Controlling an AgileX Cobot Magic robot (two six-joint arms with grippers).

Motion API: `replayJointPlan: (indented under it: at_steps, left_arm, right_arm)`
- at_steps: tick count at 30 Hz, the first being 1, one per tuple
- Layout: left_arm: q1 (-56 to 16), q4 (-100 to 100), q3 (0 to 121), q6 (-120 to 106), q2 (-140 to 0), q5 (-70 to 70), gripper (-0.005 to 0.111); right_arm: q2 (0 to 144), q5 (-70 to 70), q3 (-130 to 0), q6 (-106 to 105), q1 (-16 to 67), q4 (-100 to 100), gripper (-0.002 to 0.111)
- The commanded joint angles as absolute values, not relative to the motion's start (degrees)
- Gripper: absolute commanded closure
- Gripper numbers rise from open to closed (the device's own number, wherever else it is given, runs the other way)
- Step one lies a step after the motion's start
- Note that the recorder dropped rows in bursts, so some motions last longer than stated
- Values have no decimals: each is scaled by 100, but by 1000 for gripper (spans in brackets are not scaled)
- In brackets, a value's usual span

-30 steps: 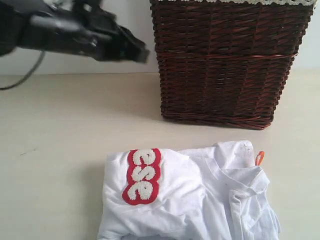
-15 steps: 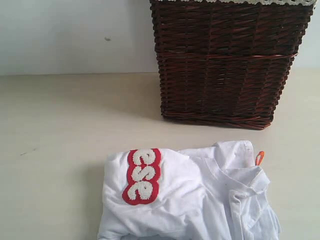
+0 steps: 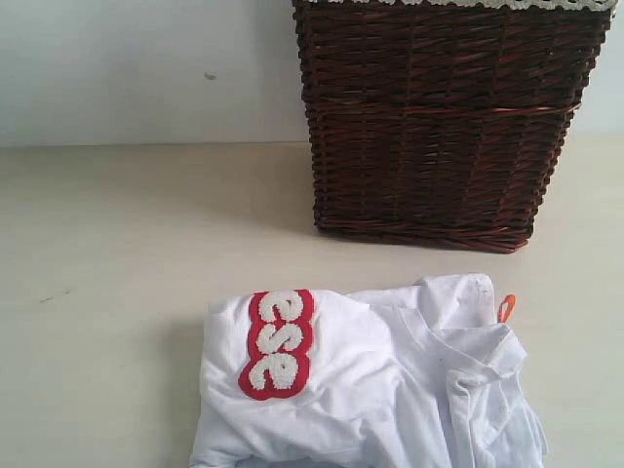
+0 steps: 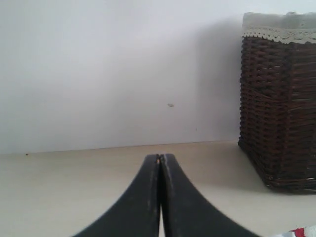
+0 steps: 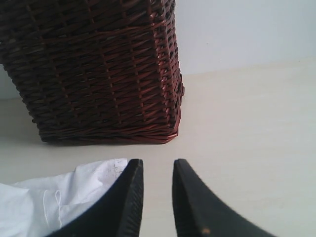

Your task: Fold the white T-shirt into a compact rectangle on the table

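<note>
The white T-shirt (image 3: 380, 390) lies bunched on the table (image 3: 117, 253) at the front, its red-outlined fuzzy letters (image 3: 278, 341) facing up and a small orange tag (image 3: 505, 308) at its right edge. No arm shows in the exterior view. In the left wrist view my left gripper (image 4: 159, 157) is shut with nothing in it, above bare table; a red and white scrap of the shirt (image 4: 303, 232) shows in one corner. My right gripper (image 5: 158, 163) stands open with bare table in the gap, and the shirt (image 5: 64, 190) lies just beside one finger.
A dark brown wicker basket (image 3: 439, 117) with a white lace rim stands at the back right, close behind the shirt. It also shows as the basket (image 4: 279, 98) in the left wrist view and the basket (image 5: 94, 69) in the right wrist view. A pale wall (image 3: 146, 68) runs behind the table.
A second ago the left arm hung at the upper left of the exterior view; it has since left that view. The shirt has not moved.
</note>
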State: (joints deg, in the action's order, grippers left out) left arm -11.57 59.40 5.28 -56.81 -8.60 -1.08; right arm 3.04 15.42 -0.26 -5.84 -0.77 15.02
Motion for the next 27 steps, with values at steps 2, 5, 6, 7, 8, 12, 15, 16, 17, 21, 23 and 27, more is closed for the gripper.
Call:
replayJointPlan:
  at_steps: [2,5,6,7,8,12,15,16,17,21,23,27]
  left_arm:
    - [-1127,5897,178,-5831,-309,-40,107]
    - [-1127,5897,140,-5831,-245,0,107]
    - [-1127,5897,140,-5831,-245,0,107]
    - [-1127,5897,140,-5831,-245,0,107]
    - [-1127,5897,140,-5831,-245,0,107]
    - [-1127,5891,10,-5801,-246,-62,107]
    - [-1114,5425,0,-5801,-246,123,107]
    - [-1087,5294,0,-5720,-257,278,107]
    - [-1062,5213,0,-5588,-257,410,107]
    - [-1048,5223,0,-4769,-268,808,107]
    - [-1048,5223,0,-4275,-268,868,107]
    - [-1039,4647,0,-3186,-278,928,107]
  right_arm:
    - [273,1512,0,-582,-65,1505,87]
    - [273,1512,0,-582,-65,1505,87]
    - [273,1512,0,-582,-65,1505,87]
    - [273,1512,0,-582,-65,1505,87]
    - [273,1512,0,-582,-65,1505,87]
    - [273,1512,0,-582,-65,1505,87]
    - [273,1512,0,-582,-65,1505,87]
    - [273,1512,0,-582,-65,1505,87]
    - [273,1512,0,-582,-65,1505,87]
    - [273,1512,0,-582,-65,1505,87]
    - [273,1512,0,-582,-65,1505,87]
    - [273,1512,0,-582,-65,1505,87]
